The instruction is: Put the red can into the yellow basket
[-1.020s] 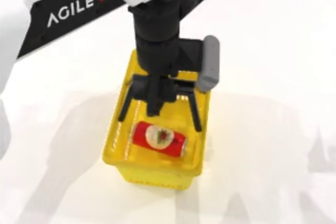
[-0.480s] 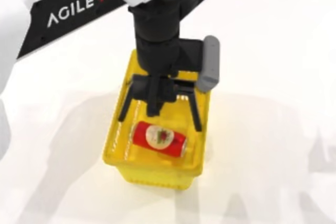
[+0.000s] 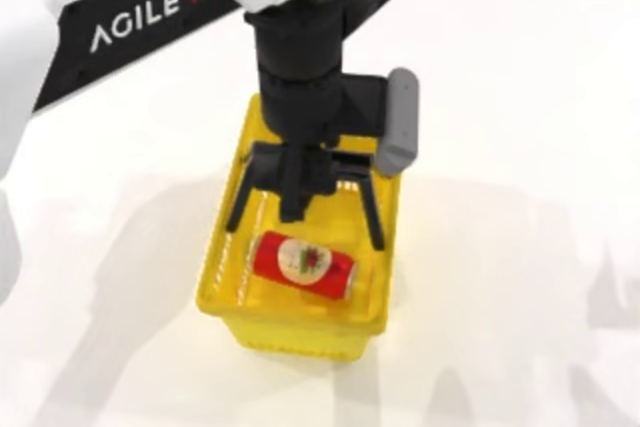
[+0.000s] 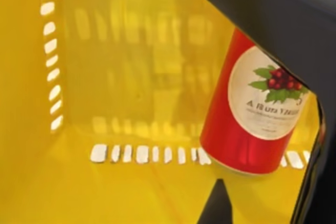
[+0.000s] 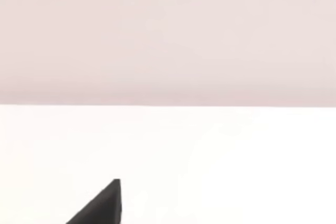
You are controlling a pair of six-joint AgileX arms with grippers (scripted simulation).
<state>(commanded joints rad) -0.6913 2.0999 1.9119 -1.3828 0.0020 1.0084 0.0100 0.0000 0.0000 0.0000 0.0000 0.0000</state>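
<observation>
Red can (image 3: pixel 303 264) with pale berry label, on its side inside yellow basket (image 3: pixel 222 259), beneath left tool (image 3: pixel 304 236) spread wide

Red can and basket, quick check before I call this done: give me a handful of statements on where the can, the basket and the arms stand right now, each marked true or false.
1. The red can lies on its side inside the yellow basket. True.
2. The left gripper is shut on the can. False: its fingers are spread open above the can, and the can lies free on the basket floor.
3. The left gripper hangs over the basket. True.
4. The can lies on the table beside the basket. False: the left wrist view shows it within the slotted yellow walls.
5. The right gripper is working over the basket. False: it is absent from the top view, and the right wrist view shows only bare table.
</observation>
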